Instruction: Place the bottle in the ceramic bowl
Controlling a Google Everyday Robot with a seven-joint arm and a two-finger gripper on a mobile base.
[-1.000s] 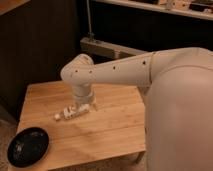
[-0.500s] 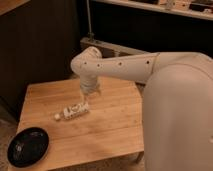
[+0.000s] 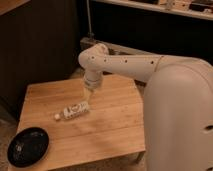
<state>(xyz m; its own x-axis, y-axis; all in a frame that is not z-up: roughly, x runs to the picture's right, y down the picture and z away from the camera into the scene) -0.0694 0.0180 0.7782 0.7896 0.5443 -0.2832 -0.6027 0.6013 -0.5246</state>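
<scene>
My gripper [image 3: 89,95] hung pointing down over the middle of the wooden table [image 3: 116,126], just above the bottle [image 3: 74,110]. Whether it was spread or closed I could not tell; it carried nothing. The bottle lay on its side on the boards, white cap toward the left front, so I judged the pick was not yet made and that I stood over it to come down across its body. The ceramic bowl [image 3: 27,146] sat well apart at the table's near left corner, empty, and I could not tell whether it rested wholly on the top. My white arm [image 3: 131,65] reached in from the right. The table was pale planks, and behind it stood dark panelling [image 3: 45,45].
</scene>
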